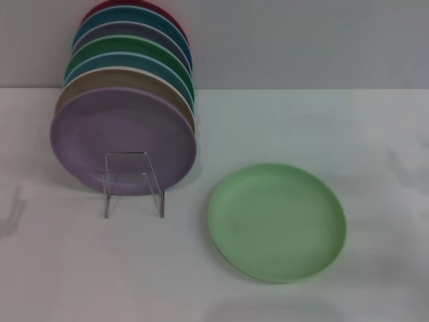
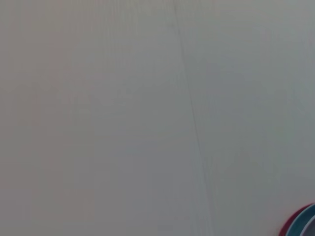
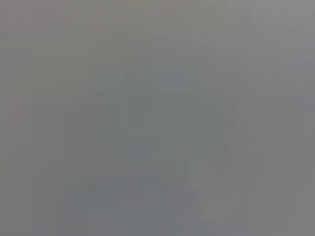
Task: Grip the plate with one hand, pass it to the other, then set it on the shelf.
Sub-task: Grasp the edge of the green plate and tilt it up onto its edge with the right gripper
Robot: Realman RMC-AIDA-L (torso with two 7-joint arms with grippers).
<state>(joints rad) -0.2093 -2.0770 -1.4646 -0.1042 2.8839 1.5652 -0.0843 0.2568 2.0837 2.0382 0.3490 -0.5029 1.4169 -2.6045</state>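
The pale mint-green plate [image 1: 276, 222] lies flat on the white table, right of centre. The clear plate rack [image 1: 133, 182] stands to its left, with several plates upright in it; its front loop stands bare before the lilac plate [image 1: 123, 137]. Neither gripper shows in any view. The left wrist view shows a plain pale surface and, at one corner, the edge of a red and teal plate [image 2: 300, 223]. The right wrist view shows only plain grey.
Behind the lilac plate stand several more upright plates [image 1: 131, 64]: tan, blue, dark green, grey, teal and red. A grey wall [image 1: 301, 40] runs along the table's back edge. A faint shadow [image 1: 10, 211] lies at the far left of the table.
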